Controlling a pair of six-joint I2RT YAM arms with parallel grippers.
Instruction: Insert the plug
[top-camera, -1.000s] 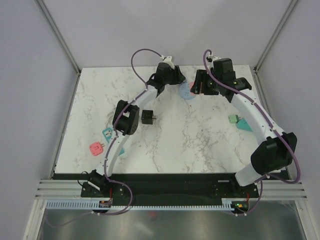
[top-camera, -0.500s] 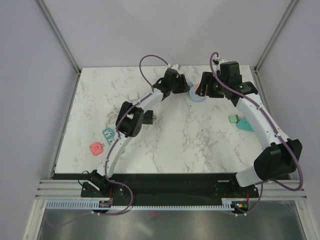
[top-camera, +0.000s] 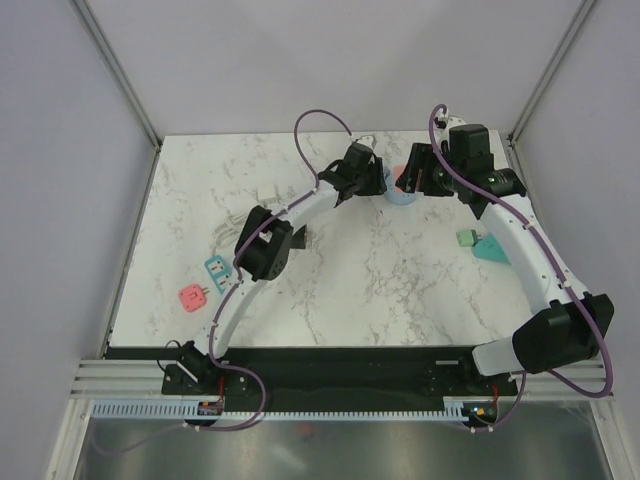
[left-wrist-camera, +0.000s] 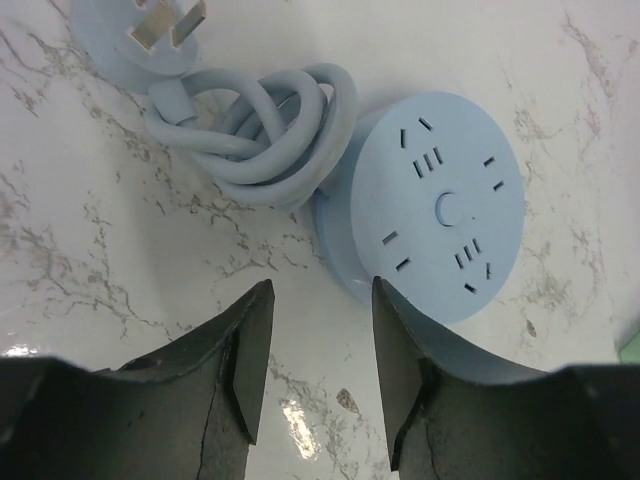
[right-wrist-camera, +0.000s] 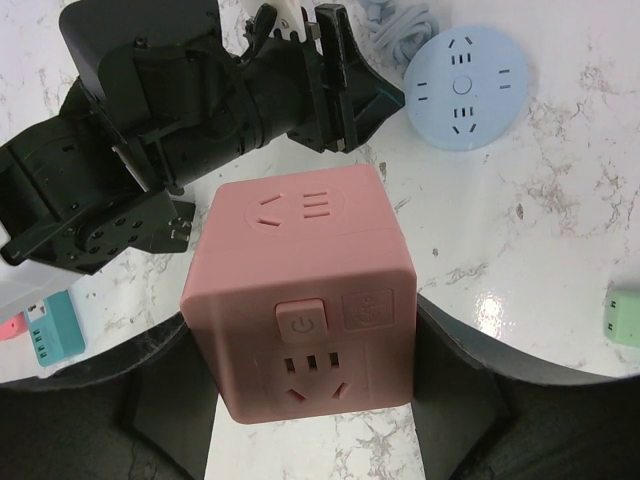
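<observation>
A light-blue round socket disc (left-wrist-camera: 440, 205) lies on the marble table, with its coiled cord (left-wrist-camera: 265, 130) and flat-pin plug (left-wrist-camera: 155, 35) beside it at the far left. My left gripper (left-wrist-camera: 320, 290) is open and empty, hovering just short of the disc's near-left edge. In the top view the left gripper (top-camera: 372, 180) sits left of the disc (top-camera: 398, 196). My right gripper (right-wrist-camera: 310, 350) is shut on a pink cube socket (right-wrist-camera: 305, 290), held above the table near the disc (right-wrist-camera: 465, 90). In the top view the right gripper (top-camera: 410, 176) faces the left one.
A black adapter (top-camera: 298, 238) lies by the left arm's elbow. A teal adapter (top-camera: 216, 270) and a pink adapter (top-camera: 191, 297) lie at the left. A green adapter (top-camera: 466, 238) and a teal wedge (top-camera: 492, 250) lie at the right.
My left gripper has moved right, up to the blue disc. My right gripper has shifted slightly right with the pink cube in it.
</observation>
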